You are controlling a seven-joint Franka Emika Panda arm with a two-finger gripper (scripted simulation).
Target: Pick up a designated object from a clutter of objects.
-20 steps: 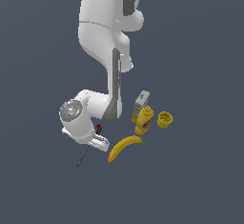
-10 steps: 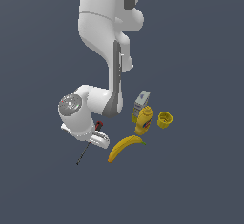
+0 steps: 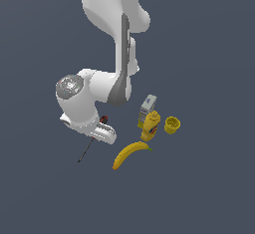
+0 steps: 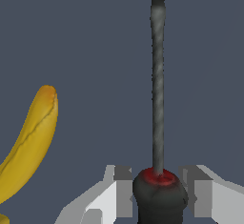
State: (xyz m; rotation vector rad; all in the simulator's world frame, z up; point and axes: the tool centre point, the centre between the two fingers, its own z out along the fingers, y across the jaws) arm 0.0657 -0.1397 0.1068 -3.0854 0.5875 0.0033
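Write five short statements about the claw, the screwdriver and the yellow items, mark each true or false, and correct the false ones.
1. The claw has a finger on each side of the handle of the slim red-and-black screwdriver with the long dark metal shaft. True.
2. The curved yellow banana lies across the screwdriver's shaft. False: it lies apart from the shaft, with bare surface between them.
3. The small yellow cup sits to the exterior view's right of the yellow mustard bottle. True.
4. The grey-white box is held in the claw. False: it stands beside the mustard bottle.
5. The screwdriver's shaft extends past the claw. True.
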